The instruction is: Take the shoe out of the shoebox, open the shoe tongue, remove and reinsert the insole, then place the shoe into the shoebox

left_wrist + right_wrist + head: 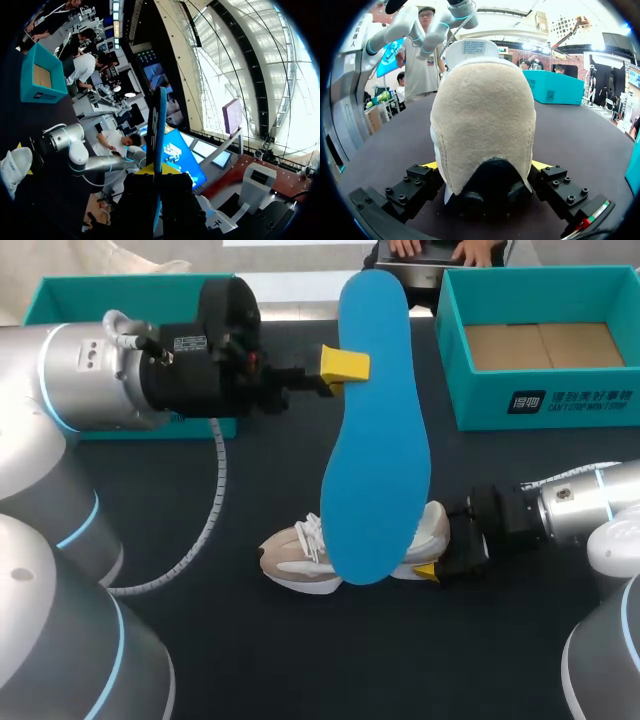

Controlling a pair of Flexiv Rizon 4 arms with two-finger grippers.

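Observation:
My left gripper [345, 365] is raised above the table, shut on the edge of a blue insole [375, 430] that is held roughly flat and hides the shoe's middle. The left wrist view shows that insole [159, 130] edge-on between the left gripper's [159, 170] yellow tips. A beige and white shoe [295, 560] lies on the dark table, toe pointing left. My right gripper [440, 540] is low at its heel. In the right wrist view the heel of the shoe [482, 120] fills the space between the fingers, and both yellow tips press its sides.
A teal shoebox [560, 400] stands open at the back right with a cardboard bottom. A second teal box part [60, 300] sits at the back left behind my left arm. A person's hands rest on a device at the table's far edge.

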